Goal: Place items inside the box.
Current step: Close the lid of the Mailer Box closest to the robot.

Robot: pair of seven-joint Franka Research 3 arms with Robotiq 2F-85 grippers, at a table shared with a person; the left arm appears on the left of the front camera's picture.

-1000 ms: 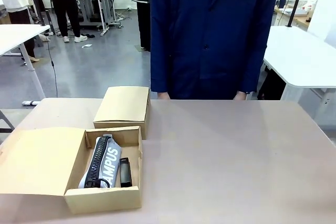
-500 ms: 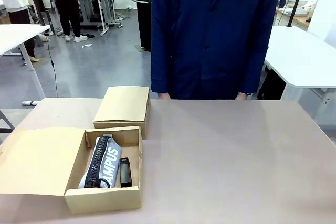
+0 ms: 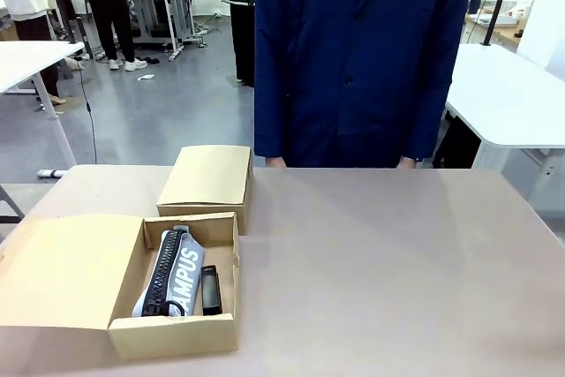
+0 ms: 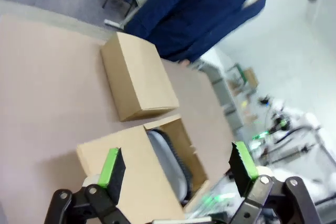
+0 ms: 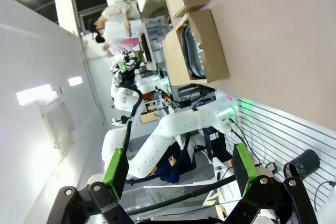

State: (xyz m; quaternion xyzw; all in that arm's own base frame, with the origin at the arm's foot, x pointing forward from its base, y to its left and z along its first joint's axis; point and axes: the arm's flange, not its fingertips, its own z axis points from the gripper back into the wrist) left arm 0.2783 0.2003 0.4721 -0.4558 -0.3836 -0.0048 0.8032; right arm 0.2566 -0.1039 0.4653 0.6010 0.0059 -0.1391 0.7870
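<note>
An open cardboard box (image 3: 221, 237) stands at the table's near left, its lid flap (image 3: 62, 271) folded out to the left. Inside it lie the grey zip pencil case lettered "CAMPUS" (image 3: 172, 275) and, along its right side, a slim black stapler (image 3: 210, 290). My left gripper (image 4: 178, 169) hangs open off to the left of this box (image 4: 136, 182), with the grey case (image 4: 169, 157) showing between its green pads. My right gripper (image 5: 179, 165) is open too, off the table, with nothing between its fingers. Far beyond it are the box (image 5: 210, 51) and the case (image 5: 190, 51).
A closed cardboard box (image 3: 208, 176) sits just behind the open one. A person in a navy coat (image 3: 357, 50) stands at the far edge, hands at the table's rim. The white left arm (image 5: 168, 135) shows in the right wrist view.
</note>
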